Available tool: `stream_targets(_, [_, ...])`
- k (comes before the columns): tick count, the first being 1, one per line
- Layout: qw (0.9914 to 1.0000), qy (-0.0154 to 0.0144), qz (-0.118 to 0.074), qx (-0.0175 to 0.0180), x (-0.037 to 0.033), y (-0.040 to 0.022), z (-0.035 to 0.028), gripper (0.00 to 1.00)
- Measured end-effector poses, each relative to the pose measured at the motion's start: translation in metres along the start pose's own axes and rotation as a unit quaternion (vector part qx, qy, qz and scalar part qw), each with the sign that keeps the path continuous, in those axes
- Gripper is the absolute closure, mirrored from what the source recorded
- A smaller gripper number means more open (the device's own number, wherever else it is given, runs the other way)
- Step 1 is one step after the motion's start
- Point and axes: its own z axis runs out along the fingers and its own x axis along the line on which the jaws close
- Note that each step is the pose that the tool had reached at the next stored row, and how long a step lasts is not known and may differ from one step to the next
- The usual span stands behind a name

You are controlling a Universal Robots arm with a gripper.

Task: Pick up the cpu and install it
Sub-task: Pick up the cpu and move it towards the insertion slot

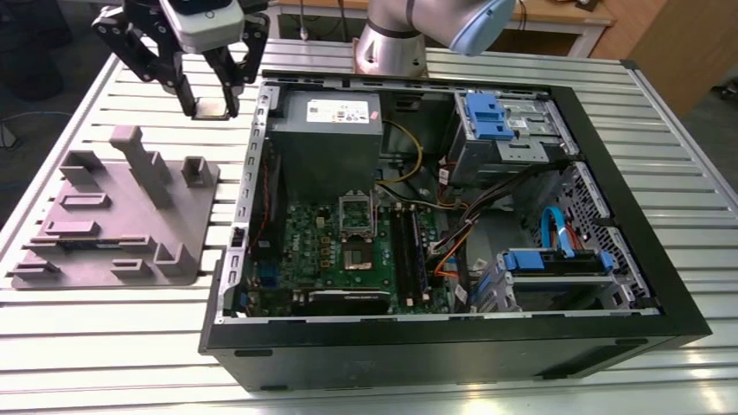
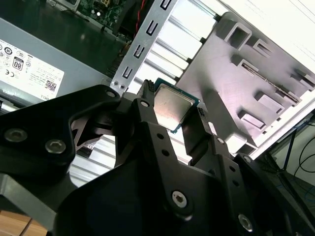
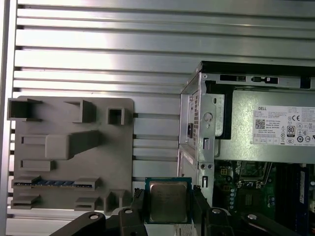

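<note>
Gripping the cpu (image 3: 168,200) by its edges, my gripper (image 1: 213,105) hangs above the table (image 1: 92,346), between the fixture (image 1: 116,216) and the case (image 1: 461,337). Pick-up: done, in my judgement. Install: not yet done; the socket (image 1: 352,255) on the board (image 1: 306,251) lies well apart, inside the case.

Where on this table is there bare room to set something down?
Bare table: the exterior view's lower left corner, bordered by the grey plate and the computer case; the strip at the exterior view's right of the case. Crowded: inside the case, full of boards and cables, and the narrow gap between plate and case, above which the hand holds the chip.
</note>
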Motion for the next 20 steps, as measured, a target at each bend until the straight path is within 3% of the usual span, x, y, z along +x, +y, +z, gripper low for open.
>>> stream_targets(20, [1.0, 0.0, 0.0, 0.0, -0.0078, -0.0002, 0.0001, 0.53])
